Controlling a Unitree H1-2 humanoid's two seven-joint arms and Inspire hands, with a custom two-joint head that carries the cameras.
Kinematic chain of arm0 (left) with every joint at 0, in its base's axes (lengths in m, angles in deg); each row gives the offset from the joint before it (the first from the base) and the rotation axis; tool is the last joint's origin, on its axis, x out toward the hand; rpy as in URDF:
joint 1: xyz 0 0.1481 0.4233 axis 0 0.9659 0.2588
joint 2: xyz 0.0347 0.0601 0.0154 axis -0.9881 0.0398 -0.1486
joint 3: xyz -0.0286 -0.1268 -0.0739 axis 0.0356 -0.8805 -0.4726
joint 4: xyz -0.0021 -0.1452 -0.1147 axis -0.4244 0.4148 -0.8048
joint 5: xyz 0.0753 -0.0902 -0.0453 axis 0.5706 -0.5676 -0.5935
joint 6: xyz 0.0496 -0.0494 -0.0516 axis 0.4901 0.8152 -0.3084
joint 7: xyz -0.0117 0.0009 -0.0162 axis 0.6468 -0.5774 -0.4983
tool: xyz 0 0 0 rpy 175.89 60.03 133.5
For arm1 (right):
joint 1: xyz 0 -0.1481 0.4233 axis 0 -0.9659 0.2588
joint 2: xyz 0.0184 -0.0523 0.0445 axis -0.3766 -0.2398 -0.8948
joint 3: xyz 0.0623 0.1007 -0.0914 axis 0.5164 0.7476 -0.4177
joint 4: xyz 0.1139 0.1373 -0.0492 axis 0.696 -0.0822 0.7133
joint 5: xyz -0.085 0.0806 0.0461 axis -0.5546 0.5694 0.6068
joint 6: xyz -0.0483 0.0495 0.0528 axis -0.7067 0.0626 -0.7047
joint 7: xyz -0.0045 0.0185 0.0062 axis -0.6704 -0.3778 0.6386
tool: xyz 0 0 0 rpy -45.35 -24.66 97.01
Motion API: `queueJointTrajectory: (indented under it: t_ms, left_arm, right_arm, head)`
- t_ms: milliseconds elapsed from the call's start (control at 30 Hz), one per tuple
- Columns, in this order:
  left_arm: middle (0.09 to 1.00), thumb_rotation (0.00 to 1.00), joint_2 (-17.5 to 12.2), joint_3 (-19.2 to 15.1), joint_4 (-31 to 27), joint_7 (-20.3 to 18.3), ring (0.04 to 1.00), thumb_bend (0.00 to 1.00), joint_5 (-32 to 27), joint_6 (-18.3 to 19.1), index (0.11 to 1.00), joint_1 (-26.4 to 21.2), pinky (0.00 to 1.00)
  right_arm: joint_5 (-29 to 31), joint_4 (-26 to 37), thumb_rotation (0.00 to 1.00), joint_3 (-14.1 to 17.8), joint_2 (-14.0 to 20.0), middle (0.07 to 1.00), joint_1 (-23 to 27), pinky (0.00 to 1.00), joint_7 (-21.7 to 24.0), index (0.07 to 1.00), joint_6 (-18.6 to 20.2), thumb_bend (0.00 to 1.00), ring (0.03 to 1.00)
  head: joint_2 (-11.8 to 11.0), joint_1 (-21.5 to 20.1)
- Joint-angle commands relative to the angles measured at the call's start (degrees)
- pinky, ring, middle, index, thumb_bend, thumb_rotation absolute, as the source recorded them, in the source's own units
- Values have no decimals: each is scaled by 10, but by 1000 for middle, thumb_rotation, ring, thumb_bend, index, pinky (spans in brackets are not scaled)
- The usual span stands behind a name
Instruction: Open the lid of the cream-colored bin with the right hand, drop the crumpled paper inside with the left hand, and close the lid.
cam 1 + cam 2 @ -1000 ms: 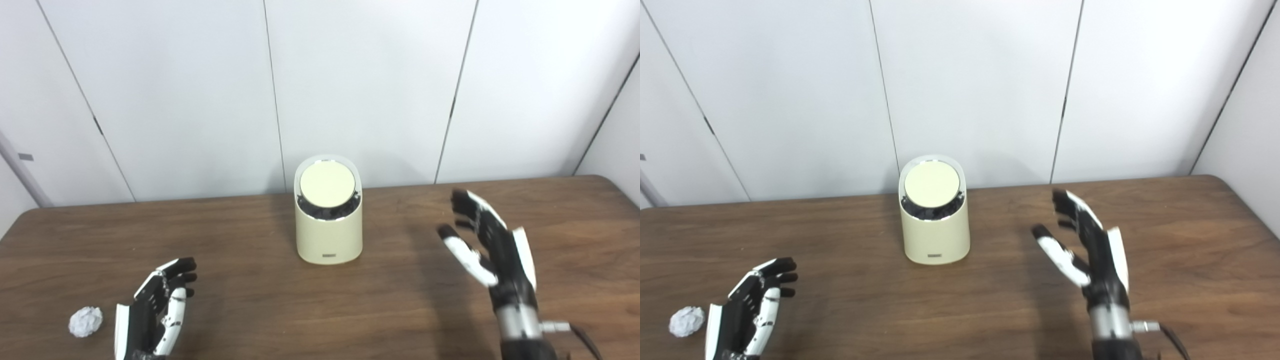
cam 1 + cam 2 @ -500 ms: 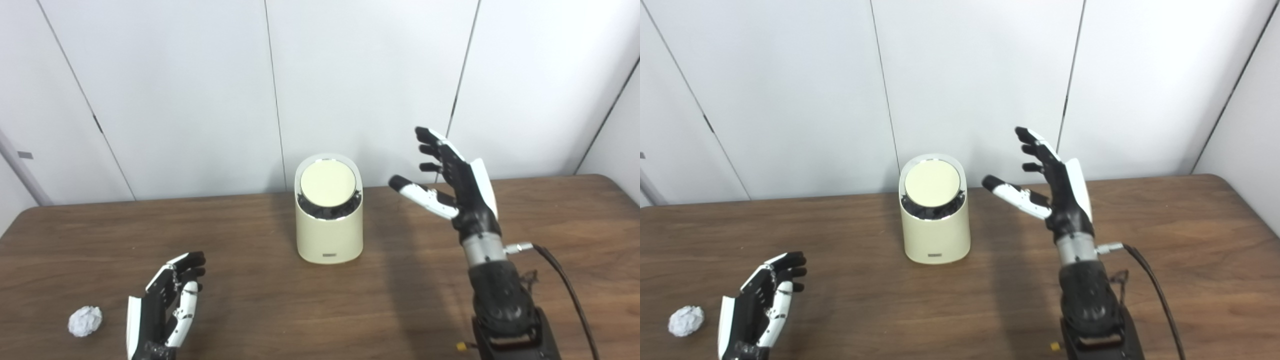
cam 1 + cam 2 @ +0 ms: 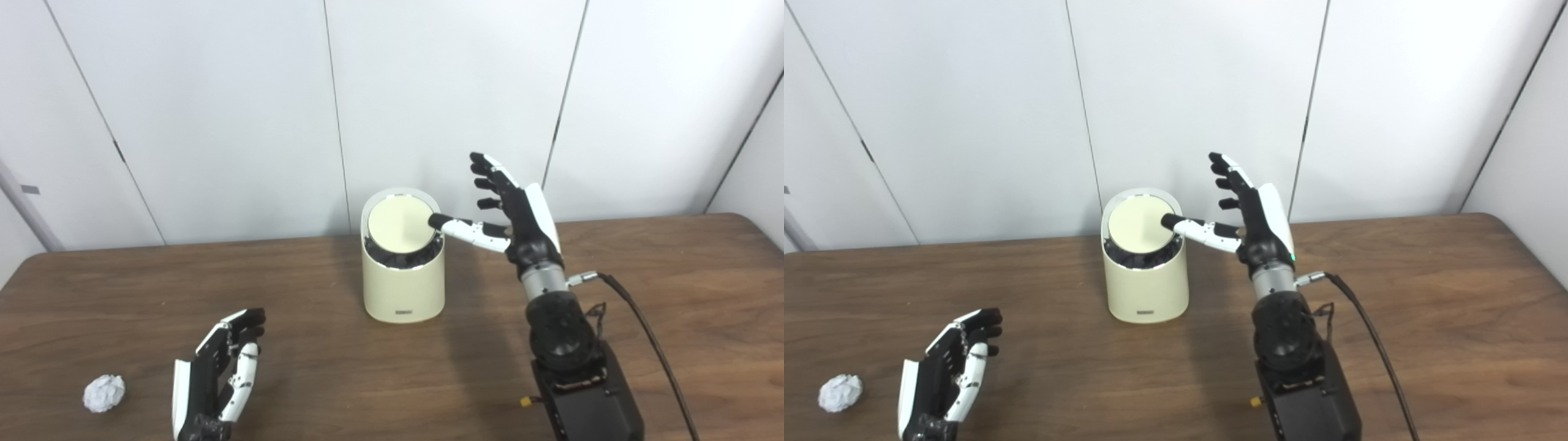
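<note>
Thumb of right robot hand [image 3: 520, 214] at lid [image 3: 399, 224]; bin [image 3: 402, 288] closed.

- The right hand [image 3: 520, 214] is black, with a white plate across its back and a white cover along the thumb.
- Its fingers [image 3: 487, 166] are black with dark tips.
- A silver metal wrist ring [image 3: 542, 283] sits below that hand, with a small silver plug on its side.
- A black cable [image 3: 649, 343] runs from the plug along the forearm.
- The right forearm [image 3: 572, 361] is bulky, black and boxy lower down, with a small yellow fitting.
- The left hand [image 3: 214, 380] is black with white panels.
</note>
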Motion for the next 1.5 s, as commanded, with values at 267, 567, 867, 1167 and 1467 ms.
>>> queueJointTrajectory:
  t_ms: [267,567,867,1167,1467]
  left_arm:
    - [708,600,7,4,-10,13,678,192,11,-8,697,-15,584]
    - [708,613,11,7,0,17,680,199,9,-14,696,-15,587]
    - [710,584,15,13,-2,25,685,207,10,-13,699,-12,587]
    - [711,562,16,16,0,27,687,206,9,-20,700,-10,591]
    - [708,563,17,18,9,30,681,210,7,-29,696,-14,584]
  right_arm:
    - [-71,-30,327,-36,-7,870,56,650,-25,879,44,970,807]
    - [-81,-80,321,-48,-19,885,60,646,-37,880,56,966,817]
    - [-81,-122,314,-62,-16,873,57,637,-57,872,37,956,816]
    - [-76,-137,335,-68,-15,874,63,602,-63,870,36,924,805]
    - [-77,-136,352,-73,-15,891,74,631,-61,883,39,897,825]
  head:
    - [-5,1]
    - [-15,5]
    - [-17,12]
    - [-16,13]
    - [-20,11]
